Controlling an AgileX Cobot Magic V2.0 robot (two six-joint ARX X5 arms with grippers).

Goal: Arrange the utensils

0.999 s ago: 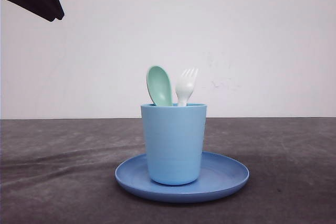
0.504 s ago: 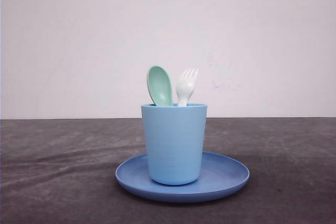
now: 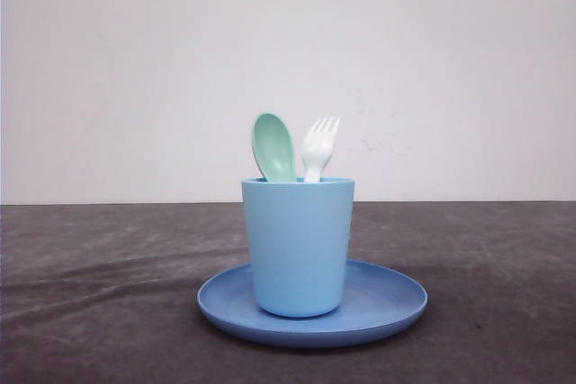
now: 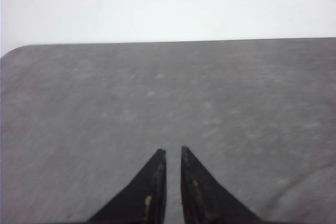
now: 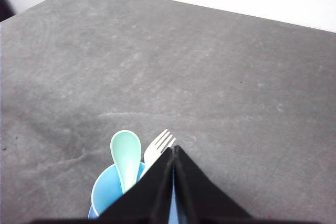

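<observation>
- The white fork [image 3: 319, 146] and the mint-green spoon [image 3: 274, 147] stand side by side in the light blue cup [image 3: 298, 245], heads up above the rim, handles down inside; the spoon is on the robot's left of the fork
- The cup sits upright on the round blue plate [image 3: 396, 299], mid-desk [image 3: 99, 294]
- Each utensil's long axis runs close to vertical, so any lift out would go straight up
- The right claw [image 5: 174, 153] hangs above the cup, its tips pressed together with nothing between them, just beside the fork's tines in the right wrist view
- The left claw [image 4: 172, 153] is narrow, a thin slit between its tips, holding nothing, over bare desk
- I judge the right arm the nearer one, and the sorting looks done
</observation>
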